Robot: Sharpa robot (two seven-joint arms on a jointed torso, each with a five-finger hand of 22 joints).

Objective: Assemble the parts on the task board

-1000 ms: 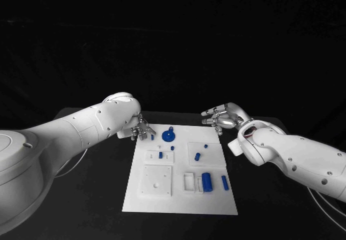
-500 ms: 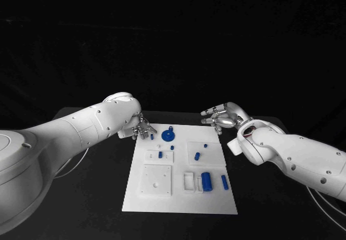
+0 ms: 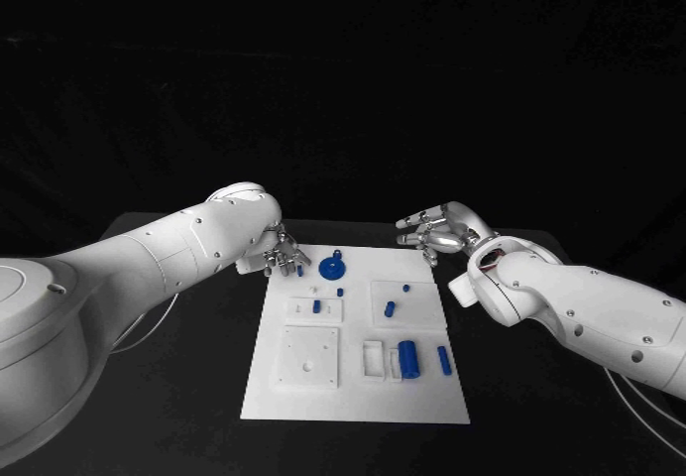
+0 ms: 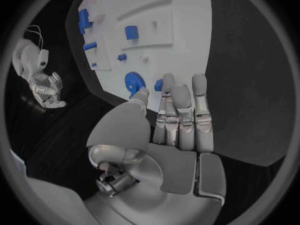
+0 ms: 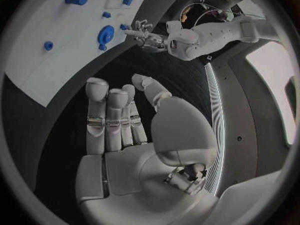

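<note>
Task board: white plate, centre of the black worktop, long axis running from near edge to far edge.

Parts: round blue disc by the board's far edge; blue cylinder and slim blue bar toward the near right corner; small blue pegs mid-board.

Left hand: at the board's far left corner, fingers slightly bent and apart, grasping nothing.

Right hand: beyond the far right corner, off the board, released, fingers loosely extended.
</note>
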